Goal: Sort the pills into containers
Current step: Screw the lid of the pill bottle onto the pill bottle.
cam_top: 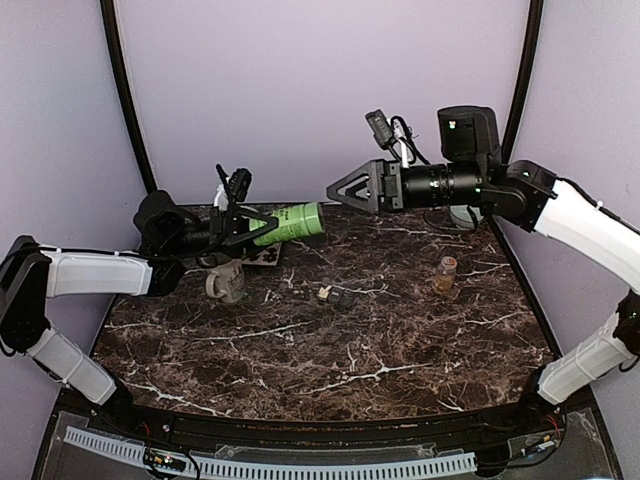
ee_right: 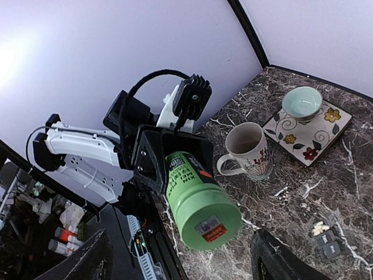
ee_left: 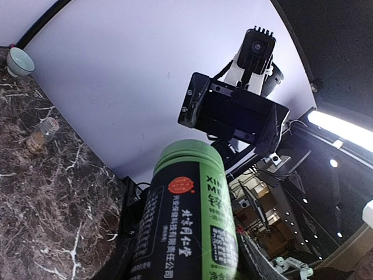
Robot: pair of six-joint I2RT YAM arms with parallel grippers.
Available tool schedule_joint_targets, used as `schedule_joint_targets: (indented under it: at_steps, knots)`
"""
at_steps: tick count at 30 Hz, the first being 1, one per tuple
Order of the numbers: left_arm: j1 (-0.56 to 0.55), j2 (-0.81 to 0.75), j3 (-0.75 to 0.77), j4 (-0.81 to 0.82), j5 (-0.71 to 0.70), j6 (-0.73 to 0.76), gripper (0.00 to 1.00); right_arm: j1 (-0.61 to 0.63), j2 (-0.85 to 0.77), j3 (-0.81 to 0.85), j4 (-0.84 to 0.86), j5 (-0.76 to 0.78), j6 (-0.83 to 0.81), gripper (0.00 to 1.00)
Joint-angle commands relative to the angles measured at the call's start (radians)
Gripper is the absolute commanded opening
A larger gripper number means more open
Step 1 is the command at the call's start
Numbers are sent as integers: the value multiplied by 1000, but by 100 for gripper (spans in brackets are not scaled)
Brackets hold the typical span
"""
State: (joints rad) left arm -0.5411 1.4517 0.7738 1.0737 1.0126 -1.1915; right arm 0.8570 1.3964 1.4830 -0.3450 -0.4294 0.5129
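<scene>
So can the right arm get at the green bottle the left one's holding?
Probably yes. The green bottle sticks out of the left gripper with its far end bare, facing the open right gripper, and nothing hangs between them.

Tan pills (ee_right: 319, 227) — beside dark grey containers (ee_right: 330, 247)

Mug (cam_top: 224, 283) left of containers (cam_top: 346, 297), jar (cam_top: 445, 275) right

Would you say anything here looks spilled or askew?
Only mildly: tan pills sit heaped against the grey containers, possibly loose on the table. The green bottle lies sideways in the left gripper.
</scene>
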Motion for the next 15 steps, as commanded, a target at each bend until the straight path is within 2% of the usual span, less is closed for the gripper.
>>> schedule_joint_targets:
  at_steps: [1,7,15]
  knots:
    - [6,35,54,266,78,-222,0,5,-44,-37,-33,-8,-199,82]
    - [6,90,93,380,118,-346,0,38,-40,-20,-97,18,-296,82]
    - [6,129,129,434,159,-424,0,96,5,47,-159,46,-366,83]
